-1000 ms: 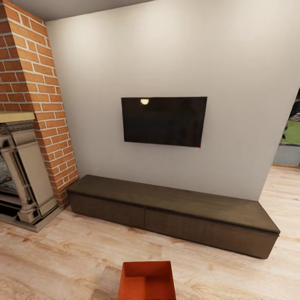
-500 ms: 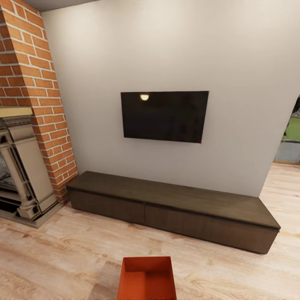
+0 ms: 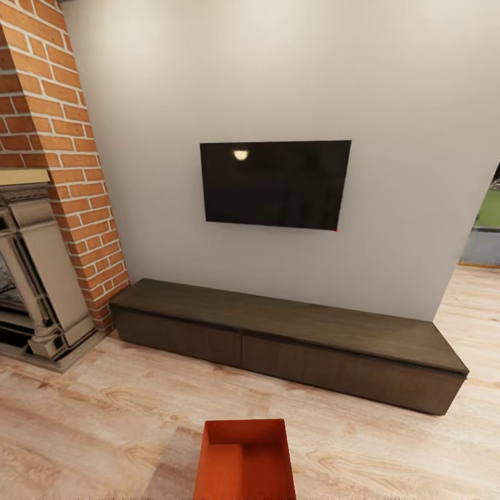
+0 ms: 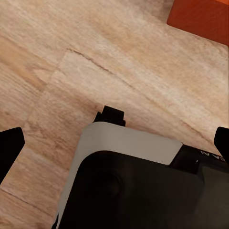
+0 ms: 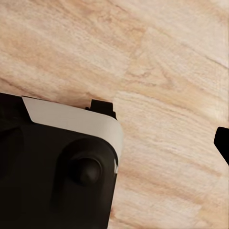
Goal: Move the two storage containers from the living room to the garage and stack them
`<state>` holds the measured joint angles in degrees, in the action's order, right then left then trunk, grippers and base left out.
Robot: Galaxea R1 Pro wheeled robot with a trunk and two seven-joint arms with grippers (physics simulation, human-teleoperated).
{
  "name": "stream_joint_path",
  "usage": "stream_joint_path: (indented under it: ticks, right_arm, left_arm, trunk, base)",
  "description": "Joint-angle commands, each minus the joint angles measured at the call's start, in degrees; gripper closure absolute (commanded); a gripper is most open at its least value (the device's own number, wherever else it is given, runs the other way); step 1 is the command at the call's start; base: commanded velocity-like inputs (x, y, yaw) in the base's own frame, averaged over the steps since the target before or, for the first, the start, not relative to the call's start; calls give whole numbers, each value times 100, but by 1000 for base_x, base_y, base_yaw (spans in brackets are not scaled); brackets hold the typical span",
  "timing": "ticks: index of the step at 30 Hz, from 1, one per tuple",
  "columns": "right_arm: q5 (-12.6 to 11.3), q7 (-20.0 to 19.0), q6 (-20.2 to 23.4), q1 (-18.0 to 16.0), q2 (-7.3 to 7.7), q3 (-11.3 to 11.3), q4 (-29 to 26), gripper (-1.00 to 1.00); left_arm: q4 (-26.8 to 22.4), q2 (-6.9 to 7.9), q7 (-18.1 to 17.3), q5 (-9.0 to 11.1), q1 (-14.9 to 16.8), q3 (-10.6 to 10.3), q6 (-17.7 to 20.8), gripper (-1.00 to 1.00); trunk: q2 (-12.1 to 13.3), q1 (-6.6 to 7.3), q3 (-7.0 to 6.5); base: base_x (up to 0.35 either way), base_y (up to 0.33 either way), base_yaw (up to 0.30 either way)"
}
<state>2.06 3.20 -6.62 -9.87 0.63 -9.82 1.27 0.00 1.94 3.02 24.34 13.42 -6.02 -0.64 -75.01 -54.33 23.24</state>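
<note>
Smooth orange-red container (image 3: 244,460), matt wood-plank floor (image 3: 90,423), rough brick fireplace (image 3: 52,139)

A storage container (image 3: 244,462) sits at the bottom centre of the head view, its near end cut off by the frame edge. The fireplace (image 3: 31,278) runs off the left edge. In the left wrist view, only a container corner (image 4: 202,19) shows, upper right.

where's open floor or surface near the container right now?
Bare wood-plank floor lies between the storage container and the low bench, and left toward the fireplace. The bench top is bare too. Right of the bench, floor runs to the doorway. Tightest where bench meets fireplace base.
</note>
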Motion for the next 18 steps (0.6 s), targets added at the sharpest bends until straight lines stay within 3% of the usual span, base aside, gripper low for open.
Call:
stream_joint_path:
  ticks: [1,18]
  right_arm:
    - [22,23,-25,-6,-1,-29,14,-100]
    - [14,23,-32,-6,-1,-21,14,-100]
  left_arm:
    - [0,0,14,45,3,-49,-7,-100]
    - [0,0,14,45,3,-49,-7,-100]
  trunk:
    - [-45,-22,34]
    - [-727,-396,493]
  base:
    - [0,0,0]
    - [0,0,0]
